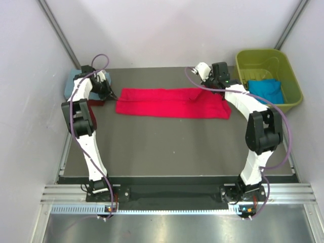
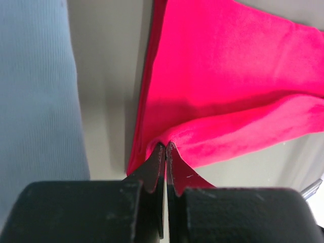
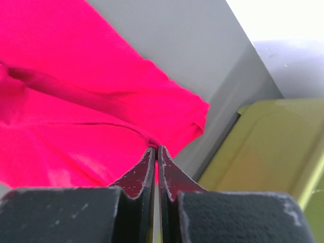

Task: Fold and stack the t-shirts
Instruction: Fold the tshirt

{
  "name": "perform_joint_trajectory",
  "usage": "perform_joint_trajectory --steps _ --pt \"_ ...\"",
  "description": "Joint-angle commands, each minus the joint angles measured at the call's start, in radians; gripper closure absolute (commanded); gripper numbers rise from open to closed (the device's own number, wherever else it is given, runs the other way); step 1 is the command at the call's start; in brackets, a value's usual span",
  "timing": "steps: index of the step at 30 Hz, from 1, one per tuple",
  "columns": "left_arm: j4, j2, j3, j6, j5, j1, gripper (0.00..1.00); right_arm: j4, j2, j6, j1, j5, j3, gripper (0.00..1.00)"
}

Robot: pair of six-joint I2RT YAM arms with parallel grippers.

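The bright red t-shirt (image 1: pixel 169 103) lies as a long folded strip across the far half of the table. My left gripper (image 1: pixel 112 96) is at its left end, shut on a pinch of the red cloth (image 2: pixel 228 76), which lifts into the closed tips of the gripper (image 2: pixel 166 146). At the right end my right gripper (image 1: pixel 221 92) is shut on the red cloth (image 3: pixel 76 101) in the same way, its tips (image 3: pixel 156 149) biting a fold near the corner. A blue-grey t-shirt (image 1: pixel 75 83) (image 2: pixel 35 91) lies at the far left. A dark red t-shirt (image 1: pixel 96 103) peeks out beside the left arm.
An olive-green tub (image 1: pixel 291 83) (image 3: pixel 268 152) stands at the far right with a bright blue t-shirt (image 1: pixel 266 90) in it. White walls close in on both sides and the back. The dark table top (image 1: pixel 172 147) runs to the arm bases.
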Motion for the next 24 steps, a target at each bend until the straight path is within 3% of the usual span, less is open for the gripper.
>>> perform_joint_trajectory --steps 1,24 --pt "0.038 0.017 0.058 0.011 -0.012 -0.002 1.0 0.052 0.042 0.005 -0.011 0.023 0.083 1.0" --pt "0.094 0.089 0.144 -0.004 -0.047 -0.026 1.0 0.121 0.171 -0.009 -0.026 0.107 0.142 1.0"
